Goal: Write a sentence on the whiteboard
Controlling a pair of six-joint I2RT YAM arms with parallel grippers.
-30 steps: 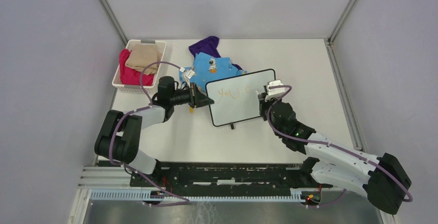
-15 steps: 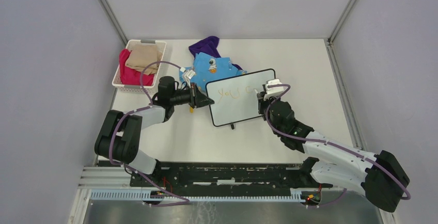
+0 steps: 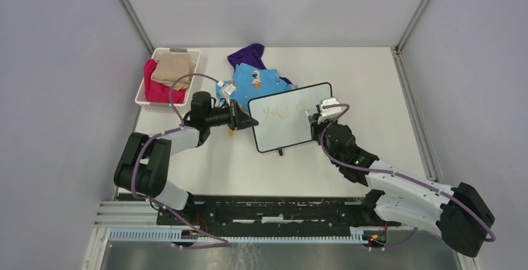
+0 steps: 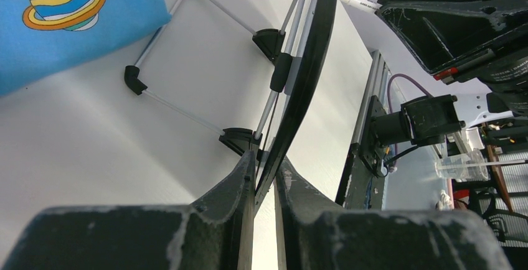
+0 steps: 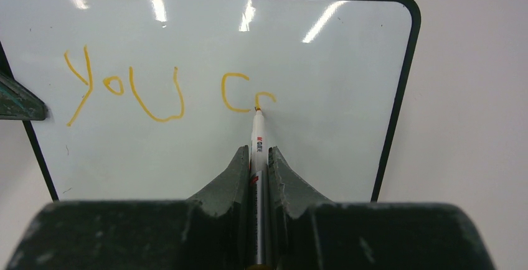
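Observation:
The whiteboard (image 3: 287, 134) stands tilted at the table's middle, black-framed, on a wire stand (image 4: 187, 111). My left gripper (image 3: 246, 122) is shut on its left edge, and the frame (image 4: 299, 83) runs between the fingers (image 4: 266, 161). My right gripper (image 5: 256, 152) is shut on a white marker (image 5: 258, 136) whose tip touches the board (image 5: 330, 127). The sentence (image 5: 159, 119) reads "you c" in orange-yellow, with a short fresh stroke at the tip. From above, the right gripper (image 3: 315, 116) sits at the board's right part, beside the writing (image 3: 277, 112).
A white basket (image 3: 177, 50) with pink and tan clothes stands at the back left. A blue printed cloth (image 3: 255, 78) and a purple one (image 3: 248, 53) lie behind the board. The blue cloth (image 4: 62, 21) lies close to the stand's black feet (image 4: 132, 78).
The right arm has shifted slightly left with the marker against the board. The left gripper and the board have stayed still.

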